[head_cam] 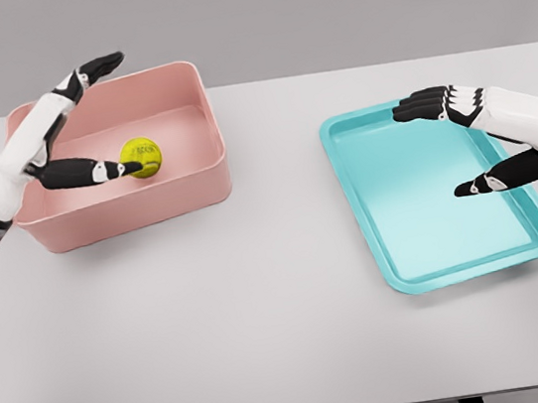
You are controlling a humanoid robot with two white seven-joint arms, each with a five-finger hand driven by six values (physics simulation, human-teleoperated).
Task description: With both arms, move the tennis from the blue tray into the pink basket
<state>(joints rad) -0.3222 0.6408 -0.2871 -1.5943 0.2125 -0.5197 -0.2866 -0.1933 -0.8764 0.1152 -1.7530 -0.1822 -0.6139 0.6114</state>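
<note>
The tennis ball [142,157] lies inside the pink basket [187,188] at left, the left hand [78,128] spread open above it, apparently having released, while the right hand [466,139] hovers open, holding nothing, over the blue tray [430,279].

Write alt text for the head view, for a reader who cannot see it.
A yellow tennis ball lies inside the pink basket on a white table, with the left hand open over the basket, thumb beside the ball. The right hand hangs open above the blue tray, which holds nothing.
</note>
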